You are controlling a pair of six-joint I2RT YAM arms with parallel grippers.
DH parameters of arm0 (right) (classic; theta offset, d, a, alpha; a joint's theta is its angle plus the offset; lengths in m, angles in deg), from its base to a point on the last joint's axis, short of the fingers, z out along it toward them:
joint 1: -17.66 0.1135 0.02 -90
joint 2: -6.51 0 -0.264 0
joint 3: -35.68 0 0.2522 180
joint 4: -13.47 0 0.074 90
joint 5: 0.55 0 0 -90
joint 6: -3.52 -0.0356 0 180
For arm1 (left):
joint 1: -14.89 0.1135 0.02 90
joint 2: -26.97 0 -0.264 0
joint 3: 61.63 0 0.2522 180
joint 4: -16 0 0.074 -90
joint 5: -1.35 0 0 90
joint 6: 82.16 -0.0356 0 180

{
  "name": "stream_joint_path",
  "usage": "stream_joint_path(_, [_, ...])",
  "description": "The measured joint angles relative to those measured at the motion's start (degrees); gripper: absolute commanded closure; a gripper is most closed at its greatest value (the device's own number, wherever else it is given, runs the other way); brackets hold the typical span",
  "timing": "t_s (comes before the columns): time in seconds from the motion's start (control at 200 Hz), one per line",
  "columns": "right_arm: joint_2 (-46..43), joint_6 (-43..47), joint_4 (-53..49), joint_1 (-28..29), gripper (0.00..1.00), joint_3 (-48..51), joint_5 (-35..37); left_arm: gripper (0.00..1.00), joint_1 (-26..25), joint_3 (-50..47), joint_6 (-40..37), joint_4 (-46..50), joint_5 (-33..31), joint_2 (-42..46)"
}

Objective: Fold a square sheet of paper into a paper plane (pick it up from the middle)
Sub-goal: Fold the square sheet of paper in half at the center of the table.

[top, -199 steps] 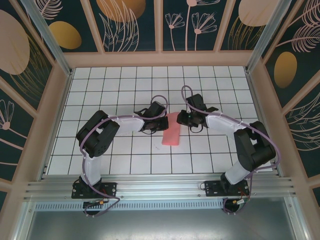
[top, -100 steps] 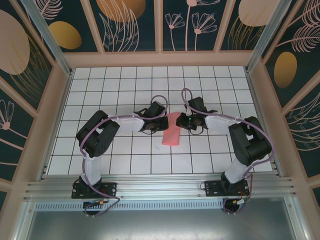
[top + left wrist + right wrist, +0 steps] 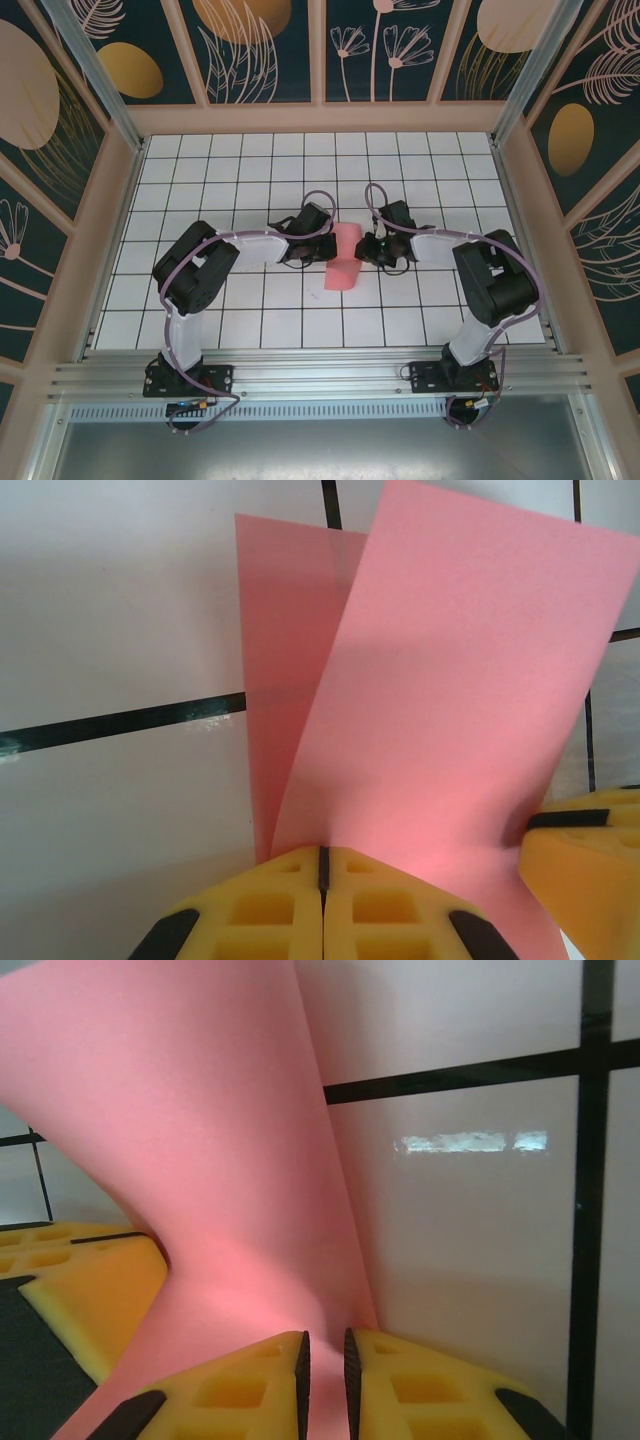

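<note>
- One sheet is what you have on the table: salmon-pink, plain, doubled over into a narrow strip.
- It sits about the table's middle, well apart from all four edges, with its long side running from the far edge toward the near edge.
- Two grippers meet about the strip's middle, one on each side of it, and its near end reaches out past them toward the near edge.
- Your left gripper is clamped on the sheet. In the left wrist view its yellow fingers press together with the paper's edge pinched in the seam.
- Two layers fan out from that pinch, one standing behind the other.
- Your right gripper is slightly open at the sheet. In the right wrist view a slim gap stays between its fingers, and the pink paper runs down into it.
- Each wrist view catches a yellow finger of the other gripper touching the paper at the frame's side.
- Two arms bend inward from the table's near edge, roughly mirroring each other.
</note>
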Motion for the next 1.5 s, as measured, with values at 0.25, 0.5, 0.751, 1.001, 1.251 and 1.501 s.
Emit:
stream_joint_path(0.25, [-6.3, -0.1, 0.8, 0.7, 0.81, 1.6, -3.5, 0.94, 0.0, 0.0, -0.3, 0.0, 0.0, 0.0])
stream_joint_path(0.5, [-3.0, -1.2, 1.9, 1.8, 0.82, 4.7, -4.0, 0.94, 0.0, 0.0, -0.6, 0.0, 0.0, 0.0])
stream_joint_path(0.751, [-2.2, -1.3, 2.3, 1.8, 0.81, 5.4, -4.2, 0.94, 0.0, 0.0, -0.8, 0.0, 0.0, 0.0])
stream_joint_path(1.001, [-7.5, -1.4, 0.3, 3.1, 0.80, 5.4, -3.5, 0.94, 0.0, 0.0, -0.9, 0.0, 0.0, 0.0])
stream_joint_path(1.251, [-6.9, -2.8, 2.5, 5.7, 0.81, 6.2, -4.3, 0.95, 0.0, 0.0, -1.0, 0.0, 0.1, 0.0])
stream_joint_path(1.501, [-4.8, -3.1, 4.5, 5.6, 0.81, 8.9, -4.7, 0.95, 0.0, 0.0, -1.0, 0.0, 0.2, 0.0])
